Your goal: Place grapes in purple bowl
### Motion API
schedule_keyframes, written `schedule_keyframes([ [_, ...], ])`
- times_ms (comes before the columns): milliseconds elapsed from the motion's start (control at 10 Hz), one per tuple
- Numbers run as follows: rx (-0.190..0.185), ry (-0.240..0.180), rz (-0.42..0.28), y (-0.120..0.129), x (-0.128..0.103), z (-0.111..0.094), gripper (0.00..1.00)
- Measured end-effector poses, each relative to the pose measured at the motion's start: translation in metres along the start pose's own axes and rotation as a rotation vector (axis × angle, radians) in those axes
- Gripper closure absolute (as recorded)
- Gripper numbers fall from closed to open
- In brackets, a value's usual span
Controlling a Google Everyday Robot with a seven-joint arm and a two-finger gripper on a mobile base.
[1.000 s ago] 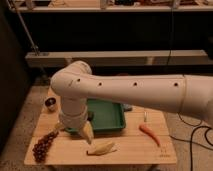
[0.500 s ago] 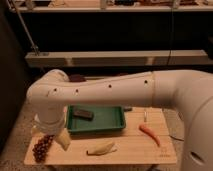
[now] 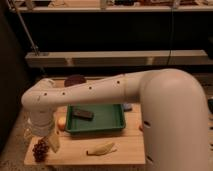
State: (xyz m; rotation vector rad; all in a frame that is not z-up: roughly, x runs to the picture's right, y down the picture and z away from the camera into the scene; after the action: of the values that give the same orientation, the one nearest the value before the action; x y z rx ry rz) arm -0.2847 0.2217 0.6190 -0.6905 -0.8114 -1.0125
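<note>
The grapes point(image 3: 39, 150), a dark reddish-purple bunch, lie on the wooden table's front left corner. My gripper point(image 3: 46, 144) hangs over them at the end of the big white arm, open, with one pale finger point(image 3: 53, 142) just right of the bunch. Nothing is lifted. The purple bowl point(image 3: 75, 80) sits at the back of the table, partly hidden behind the arm.
A green tray point(image 3: 116, 125) holding a dark flat object point(image 3: 82, 114) takes up the table's middle. A pale banana-like piece point(image 3: 101, 148) lies near the front edge. A small orange thing point(image 3: 61, 123) sits left of the tray. The arm covers the table's right side.
The arm has swung left and toward the camera. The gripper went from the table's middle to the grapes at the front left, staying open.
</note>
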Motion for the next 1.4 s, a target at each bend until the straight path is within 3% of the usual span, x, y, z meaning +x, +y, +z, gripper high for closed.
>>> schedule_keyframes([
  [100, -0.002, -0.003, 0.000, -0.001, 0.001, 0.003, 0.20],
  [200, -0.037, 0.002, -0.023, -0.005, -0.001, 0.018, 0.20],
  [400, -0.064, 0.003, -0.055, -0.022, -0.006, 0.049, 0.20],
  [600, -0.052, -0.040, -0.087, -0.025, 0.001, 0.067, 0.20],
  [800, 0.003, -0.092, -0.202, -0.022, 0.005, 0.075, 0.20],
  [1100, 0.029, -0.110, -0.255, -0.022, 0.006, 0.077, 0.20],
  [1400, 0.011, -0.091, -0.233, -0.023, 0.007, 0.074, 0.20],
])
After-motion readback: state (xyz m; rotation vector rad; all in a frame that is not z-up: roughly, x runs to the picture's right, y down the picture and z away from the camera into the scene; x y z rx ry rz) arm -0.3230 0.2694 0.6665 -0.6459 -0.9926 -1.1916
